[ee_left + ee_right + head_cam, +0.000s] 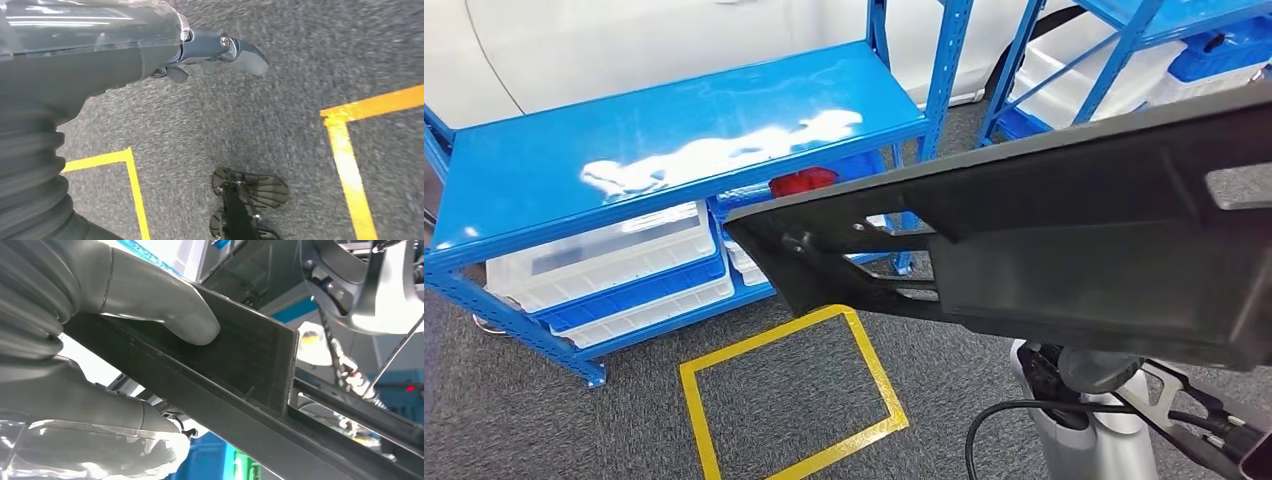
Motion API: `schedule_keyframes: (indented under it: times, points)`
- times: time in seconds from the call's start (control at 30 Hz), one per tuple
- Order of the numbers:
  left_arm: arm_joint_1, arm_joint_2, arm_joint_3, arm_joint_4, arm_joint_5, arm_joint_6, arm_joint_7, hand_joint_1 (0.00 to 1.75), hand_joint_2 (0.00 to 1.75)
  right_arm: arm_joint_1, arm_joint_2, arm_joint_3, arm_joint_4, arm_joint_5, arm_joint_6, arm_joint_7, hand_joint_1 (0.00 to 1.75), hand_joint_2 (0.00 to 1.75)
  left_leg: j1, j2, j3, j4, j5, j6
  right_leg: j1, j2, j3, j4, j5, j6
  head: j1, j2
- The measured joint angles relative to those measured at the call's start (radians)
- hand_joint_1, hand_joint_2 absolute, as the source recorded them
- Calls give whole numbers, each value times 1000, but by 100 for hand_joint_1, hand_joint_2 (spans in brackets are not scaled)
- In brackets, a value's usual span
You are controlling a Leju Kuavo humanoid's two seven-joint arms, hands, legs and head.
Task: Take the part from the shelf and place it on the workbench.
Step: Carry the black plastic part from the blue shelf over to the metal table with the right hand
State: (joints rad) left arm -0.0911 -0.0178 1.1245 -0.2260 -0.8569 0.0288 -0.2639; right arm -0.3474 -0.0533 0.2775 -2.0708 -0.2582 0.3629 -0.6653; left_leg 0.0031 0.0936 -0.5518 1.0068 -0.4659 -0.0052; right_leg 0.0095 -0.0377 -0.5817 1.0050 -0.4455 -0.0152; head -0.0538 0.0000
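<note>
Big black part point(1064, 250) up close, off the blue shelf point(674, 150), held in the air by the right hand point(125, 340), thumb and fingers point(165, 315) clamped on its edge. Left hand point(220, 52) hanging over the carpet, holding nothing, fingers loosely apart. Carrying step now. Next: turn, find the table, set it down flat.

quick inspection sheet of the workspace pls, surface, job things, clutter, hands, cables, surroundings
surface: top of the blue shelf is bare and glossy; workbench not seen
job's things: large black plastic part held off the shelf, across the head view
clutter: clear bins on the lower shelf level, a red item behind the part's tip
hands: right hand grips the part's edge, thumb on top; left hand hangs over the floor, holding nothing
cables: black cable looping by the robot's right forearm
surroundings: grey carpet with yellow floor tape, second blue rack
</note>
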Motion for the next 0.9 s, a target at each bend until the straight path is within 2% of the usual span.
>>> schedule_keyframes:
  times: [0.07,0.13,0.17,0.2,0.23,0.27,0.3,0.33,0.37,0.4,0.43,0.47,0.5,0.57,0.63,0.67,0.7,0.73,0.77,0.8,0.83,0.87,0.9]
  points:
    - [-1,4,-2,0,0,-4,-4,0,175,22,1,2,0,-1,17,0,175,175,2,-35,-19,49,-37,-9,-7,17,5,-9,7,-10,0,0]
    - [3,6,-3,0,3,-7,-5,0,175,49,5,4,0,-2,38,0,175,175,4,-74,-77,176,-103,-14,-7,37,5,-11,9,-16,0,0]
    - [6,6,-2,0,5,-8,-5,0,175,65,8,5,2,-1,49,0,175,175,4,-81,-108,242,-127,-16,-7,48,5,-11,9,-17,0,0]
    - [8,6,-2,0,6,-11,-4,0,175,80,10,6,6,2,60,0,175,175,5,-84,-128,280,-133,-17,-7,60,5,-10,9,-17,0,0]
    - [10,5,-2,0,6,-13,-3,0,175,93,12,6,14,7,72,0,175,175,6,-85,-131,280,-117,-17,-7,73,5,-9,9,-17,0,0]
    - [11,4,-2,0,5,-15,-2,0,175,104,15,6,26,17,82,0,175,175,7,-88,-114,239,-84,-17,-7,87,6,-7,8,-16,0,0]
    - [12,3,-2,0,3,-16,-2,0,175,113,19,6,40,29,90,0,175,175,10,-99,-84,170,-43,-16,-8,101,7,-4,6,-13,0,0]
    - [12,2,-2,0,0,-17,-2,0,175,121,22,6,54,44,94,0,175,175,12,-120,-53,100,-14,-15,-8,114,6,0,4,-10,0,0]
    - [12,0,-3,0,-3,-18,-2,0,175,126,25,6,68,61,95,0,175,175,15,-138,-30,48,4,-13,-8,126,2,5,3,-5,0,0]
    - [12,-1,-3,0,-5,-19,-2,0,175,131,26,6,81,78,95,0,175,175,16,-151,-17,19,8,-10,-9,136,-2,8,2,1,0,0]
    - [11,-3,-3,0,-8,-21,-2,0,175,137,27,6,92,92,94,0,175,175,15,-155,-14,11,4,-5,-10,146,-7,10,4,8,0,0]
    - [10,-5,-4,0,-9,-22,-2,0,175,142,28,6,103,101,95,0,175,175,14,-147,-13,8,6,0,-12,155,-11,9,6,15,0,0]
    - [9,-7,-4,0,-11,-23,-1,0,175,147,28,6,114,107,96,0,175,175,14,-137,-13,5,9,6,-14,154,-13,11,6,21,0,0]
    - [5,-11,-5,0,-12,-22,0,0,175,147,28,6,136,107,99,0,175,175,16,-117,-10,-1,12,20,-12,116,-32,50,-19,30,0,0]
    - [6,-12,-5,0,-13,-18,1,0,175,139,28,7,161,102,97,0,175,175,13,-93,-9,-2,12,28,-13,65,-91,170,-78,37,0,0]
    - [7,-12,-5,0,-14,-16,2,0,175,137,28,6,174,100,96,0,175,175,11,-81,-9,-2,11,30,-15,53,-126,238,-104,39,0,0]
    - [8,-12,-5,0,-15,-16,2,0,175,137,28,5,184,98,96,0,175,175,9,-68,-9,-2,10,30,-17,47,-151,287,-117,40,0,0]
    - [8,-12,-5,0,-17,-16,1,0,175,139,28,4,192,98,99,0,175,175,8,-56,-9,-2,9,31,-17,44,-159,299,-111,40,0,0]
    - [7,-12,-5,0,-18,-17,1,0,175,140,28,1,197,99,105,0,175,175,6,-45,-8,-2,8,30,-17,40,-142,264,-85,37,0,0]
    - [5,-12,-5,0,-20,-18,0,0,175,141,29,-3,199,101,112,0,175,175,5,-35,-6,-2,6,30,-14,30,-107,198,-50,32,0,0]
    - [4,-12,-5,0,-21,-19,0,0,175,140,29,-7,200,102,120,0,175,175,3,-26,-3,-2,4,28,-9,8,-67,121,-23,25,0,0]
    - [3,-13,-5,0,-22,-19,1,0,175,139,31,-11,200,102,127,0,175,175,0,-17,-1,-2,2,24,-3,-10,-35,59,-4,17,0,0]
    - [2,-13,-5,0,-23,-20,2,0,175,138,33,-15,201,101,132,0,175,175,-2,-9,1,-2,-1,20,3,-22,-17,21,4,10,0,0]
